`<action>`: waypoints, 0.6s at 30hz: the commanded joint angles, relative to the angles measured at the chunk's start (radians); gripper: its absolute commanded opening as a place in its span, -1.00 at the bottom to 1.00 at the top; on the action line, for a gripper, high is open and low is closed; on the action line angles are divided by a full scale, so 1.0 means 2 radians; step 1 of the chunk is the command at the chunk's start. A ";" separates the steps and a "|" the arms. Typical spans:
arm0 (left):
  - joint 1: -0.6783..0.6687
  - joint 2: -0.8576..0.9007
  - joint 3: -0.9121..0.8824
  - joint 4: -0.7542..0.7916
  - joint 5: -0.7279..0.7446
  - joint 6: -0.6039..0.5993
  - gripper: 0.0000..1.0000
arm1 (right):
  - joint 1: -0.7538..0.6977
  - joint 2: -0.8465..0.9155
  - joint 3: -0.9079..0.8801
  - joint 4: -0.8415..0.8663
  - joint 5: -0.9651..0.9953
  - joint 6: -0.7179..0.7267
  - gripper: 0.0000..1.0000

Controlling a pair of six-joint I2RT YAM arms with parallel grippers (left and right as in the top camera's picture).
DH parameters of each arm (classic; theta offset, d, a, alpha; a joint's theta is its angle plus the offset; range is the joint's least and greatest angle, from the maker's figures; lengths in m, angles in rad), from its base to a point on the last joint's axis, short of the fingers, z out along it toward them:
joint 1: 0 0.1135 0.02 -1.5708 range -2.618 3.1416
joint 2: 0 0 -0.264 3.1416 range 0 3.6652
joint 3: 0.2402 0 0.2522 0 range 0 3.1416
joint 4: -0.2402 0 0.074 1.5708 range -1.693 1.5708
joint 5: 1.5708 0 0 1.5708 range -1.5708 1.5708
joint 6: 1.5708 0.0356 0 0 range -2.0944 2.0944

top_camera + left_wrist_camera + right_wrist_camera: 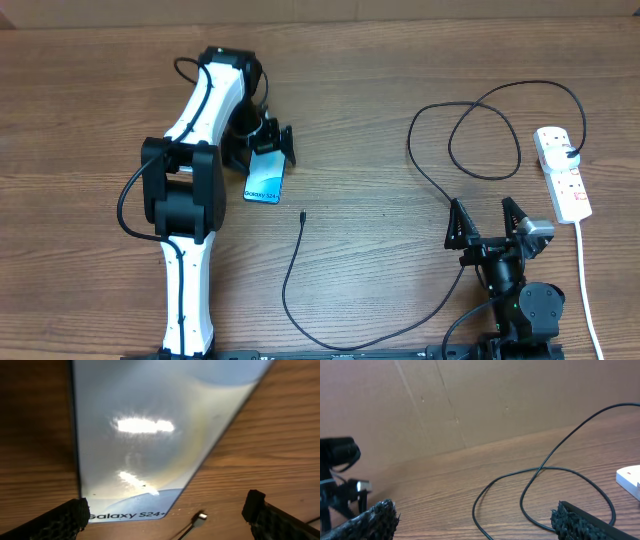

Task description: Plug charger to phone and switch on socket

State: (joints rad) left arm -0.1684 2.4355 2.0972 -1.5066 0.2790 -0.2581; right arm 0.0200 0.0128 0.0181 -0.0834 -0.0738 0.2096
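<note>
phone [150, 435]: I lose its far end past the left wrist view's top edge.
socket [631, 478]: I see only one corner, right wrist view.

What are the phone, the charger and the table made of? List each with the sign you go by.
The phone: glossy face, likely glass; it mirrors a bright lamp glare. The charger: thin black cable, probably matte rubbery plastic, lying in loose curves; its tip glints like metal. The table: brown wood grain, matte; solid wood or laminate cannot be told.
</note>
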 commanded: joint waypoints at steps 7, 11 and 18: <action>-0.001 -0.002 0.115 -0.031 -0.080 0.025 1.00 | -0.001 -0.005 -0.005 0.002 0.002 0.003 1.00; -0.004 -0.002 0.107 -0.045 -0.084 0.039 0.98 | -0.001 -0.005 -0.005 0.002 0.002 0.003 1.00; -0.032 -0.027 0.107 -0.057 -0.142 0.039 0.93 | -0.001 -0.005 -0.005 0.002 0.002 0.003 1.00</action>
State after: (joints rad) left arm -0.1921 2.4363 2.3104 -1.6150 0.0719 -0.2024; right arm 0.0200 0.0128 0.0181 -0.0826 -0.0738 0.2096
